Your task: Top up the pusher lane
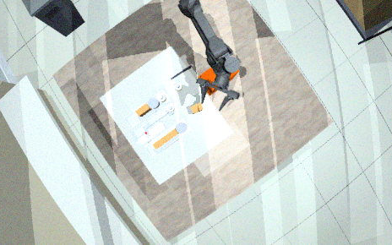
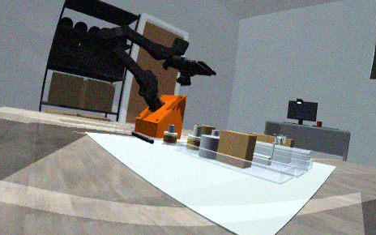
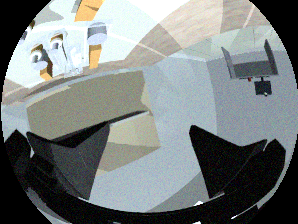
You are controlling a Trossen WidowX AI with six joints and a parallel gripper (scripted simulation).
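Note:
My gripper (image 1: 212, 106) (image 2: 202, 78) (image 3: 150, 128) is open, with nothing between its fingers, raised high above the table. The sprung lane is the middle clear lane, with a pale pusher (image 1: 155, 127). A jar with a narrow grey cap (image 1: 171, 109) (image 3: 57, 41) stands towards its front end; the exterior view shows little more than its cap. A loose amber jar with a narrow grey cap (image 1: 178, 86) (image 2: 170, 137) stands apart from the lanes. Another amber jar, with a wider lid (image 1: 161, 95) (image 2: 194, 142) (image 3: 37, 56), stands by a side lane's end.
The side lanes hold orange-brown boxes (image 1: 165, 138) (image 2: 232, 147) and grey cylinders (image 1: 182, 127) (image 2: 209, 147) (image 3: 97, 32). Another small box (image 1: 196, 108) stands near the arm's orange base (image 2: 164, 115). A dark rod (image 1: 182, 72) (image 2: 143, 138) lies at the mat's edge.

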